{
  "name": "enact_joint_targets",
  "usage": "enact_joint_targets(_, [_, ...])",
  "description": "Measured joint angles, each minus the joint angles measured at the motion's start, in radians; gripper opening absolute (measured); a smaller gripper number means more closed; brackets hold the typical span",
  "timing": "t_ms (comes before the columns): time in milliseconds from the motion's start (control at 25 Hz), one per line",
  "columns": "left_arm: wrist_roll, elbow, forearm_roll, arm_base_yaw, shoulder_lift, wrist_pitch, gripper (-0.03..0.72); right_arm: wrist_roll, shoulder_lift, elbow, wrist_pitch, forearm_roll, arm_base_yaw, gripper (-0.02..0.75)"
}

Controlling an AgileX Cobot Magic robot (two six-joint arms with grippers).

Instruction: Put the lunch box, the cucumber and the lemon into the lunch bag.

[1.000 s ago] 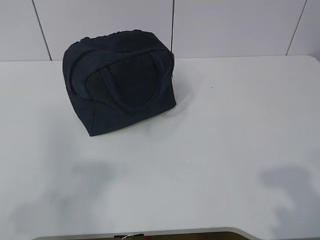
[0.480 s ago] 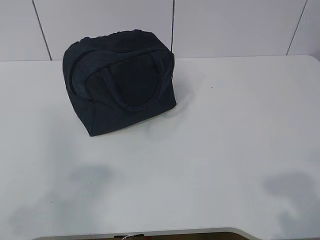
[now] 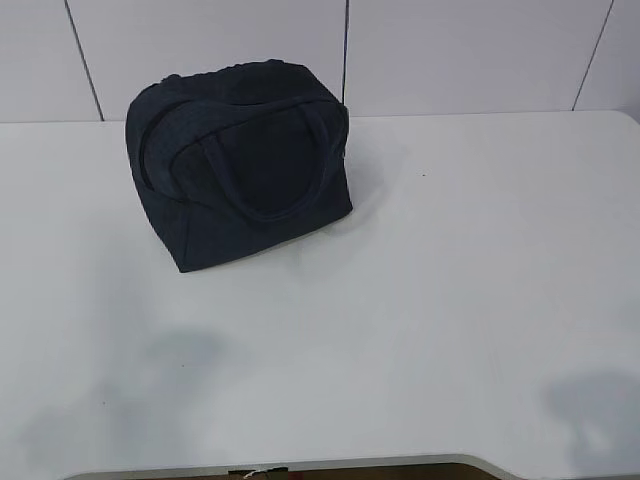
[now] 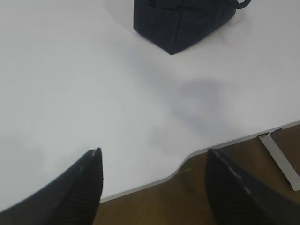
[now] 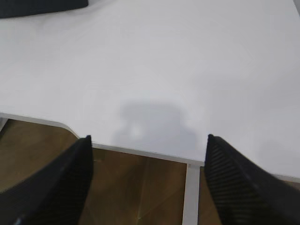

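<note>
At the far left of the white table top (image 3: 430,300), close to the pale panelled wall (image 3: 470,55), the large dark navy fabric lunch bag (image 3: 238,165) stood upright on its base, apart from everything else. Its long axis ran roughly left to right in the exterior view, skewed so that its nearest lower corner pointed toward the table's front left. One broad side panel faced the camera, with a loop handle (image 3: 268,160) lying flat against that panel and a zipper seam curving along the left end and over the top; the bag appeared closed, though the top face was not clearly visible. The lunch box, cucumber and lemon were not visible in any view. The left gripper (image 4: 152,187) was positioned above the front edge of the table, well apart from the bag, whose lower corner showed at the top of the left wrist view; its two black ribbed fingers (image 4: 84,187) stood wide apart with nothing between them. The right gripper (image 5: 147,183) was likewise above the front edge on the right side, fingers (image 5: 234,183) spread wide and empty. Brown flooring (image 5: 140,192) showed below the table edge.
</note>
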Motion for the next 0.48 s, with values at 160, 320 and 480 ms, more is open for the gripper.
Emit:
enact_joint_targets(160, [0.007, 0.000, 0.000, 0.000, 0.000, 0.000, 0.494, 0.000, 0.000, 0.013, -0.009, 0.000, 0.000, 0.588])
enact_joint_targets(320, [0.009, 0.002, 0.000, 0.000, 0.000, 0.000, 0.494, 0.000, 0.000, 0.014, -0.013, -0.020, 0.000, 0.588])
enact_joint_targets(480, [0.013, 0.007, 0.002, 0.000, 0.000, 0.000, 0.494, 0.000, 0.000, 0.014, -0.015, -0.062, 0.000, 0.587])
